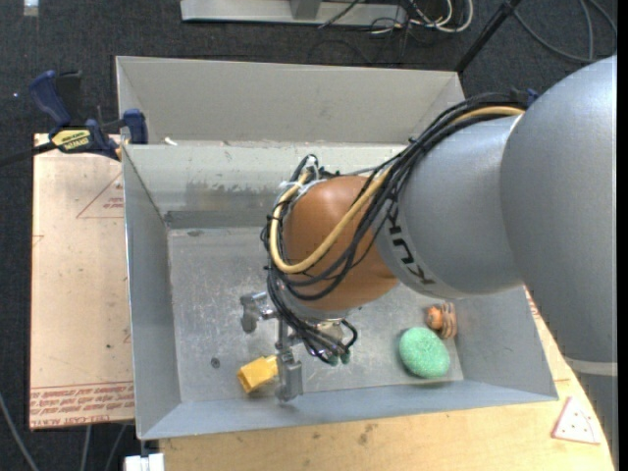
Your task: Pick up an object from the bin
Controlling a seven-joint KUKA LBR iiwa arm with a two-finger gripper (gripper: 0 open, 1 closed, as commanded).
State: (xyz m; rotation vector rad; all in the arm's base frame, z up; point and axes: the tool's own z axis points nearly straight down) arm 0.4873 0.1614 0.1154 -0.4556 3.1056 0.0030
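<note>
The tool (pixel 286 369) hangs low over the bottom left part of the grey bin (pixel 196 263), close to the front wall. Its metal end comes down just beside a small yellow block (pixel 257 375), which lies on the bin floor at the tool's left. From where I stand I cannot tell if the tool is apart or together, and I also cannot tell if it touches the block or only stands next to it. The block is not lifted; it rests on the floor. Much of the tool is hidden under the round orange cover (pixel 339 248) on the wrist and under the cables (pixel 294 265) that loop around it. Dark wires also hang in front of its lower part. The big grey arm (pixel 491 214) comes in from the right and covers the middle and upper right of the bin; the frame edge cuts it off. At the lower right of the floor lies a green oval thing (pixel 424 352). Near it, a little above, is a small orange-brown thing (pixel 442 320), too small to name. Both are well apart from the tool.
</note>
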